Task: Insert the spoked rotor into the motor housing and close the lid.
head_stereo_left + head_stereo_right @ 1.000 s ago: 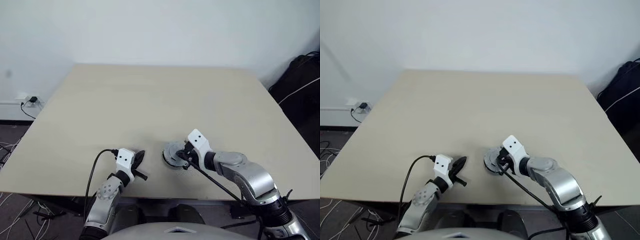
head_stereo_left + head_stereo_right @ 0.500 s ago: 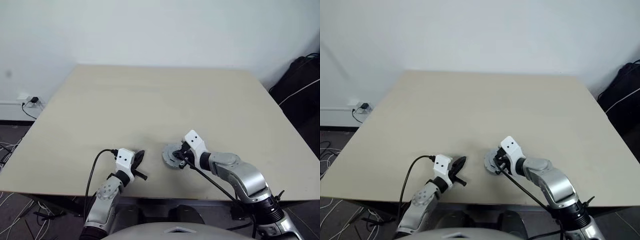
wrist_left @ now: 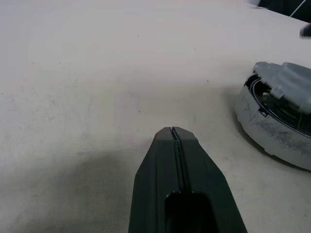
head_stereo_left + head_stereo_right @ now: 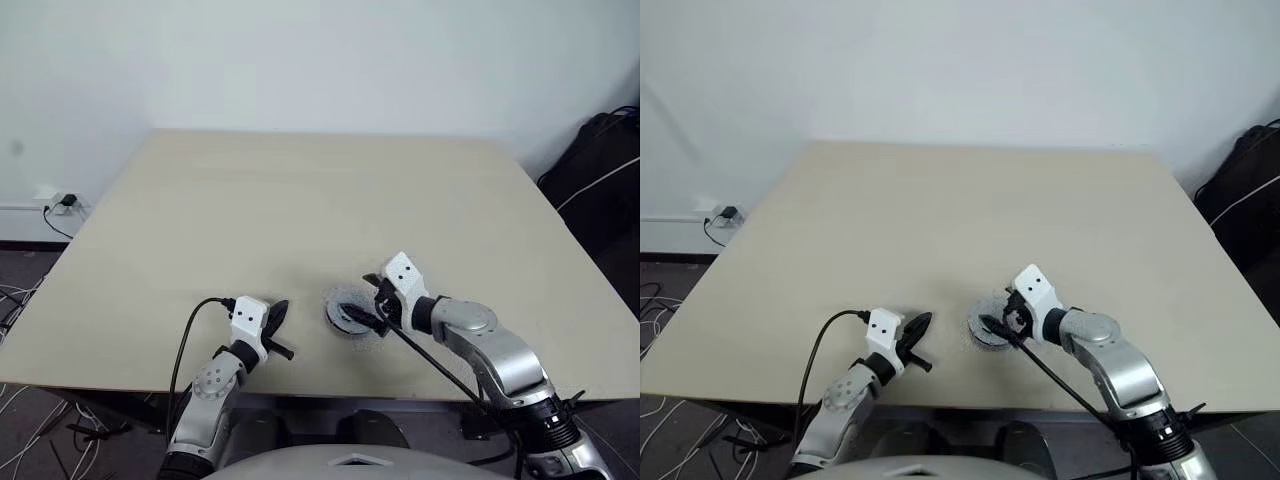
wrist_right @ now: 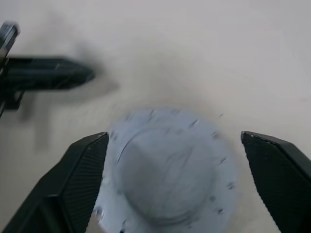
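Matte beige table (image 4: 300,200), far half and both side edges bare, wide room there

Motor housing (image 4: 350,314) near front edge, around its middle: round, pale grey rim, silver-grey lid (image 3: 286,87) lying askew on top

Right gripper (image 5: 175,160) spread wide, straddling housing, not gripping

Left gripper (image 3: 172,133) pressed closed, empty, beside housing, apart

I see a broad beige table (image 4: 300,210) set against a plain white wall (image 4: 320,60). At nine o'clock a wall socket (image 4: 62,201) holds a plug, with cables (image 4: 15,300) trailing over the dark floor. At three o'clock a black bag (image 4: 600,170) leans by the wall.
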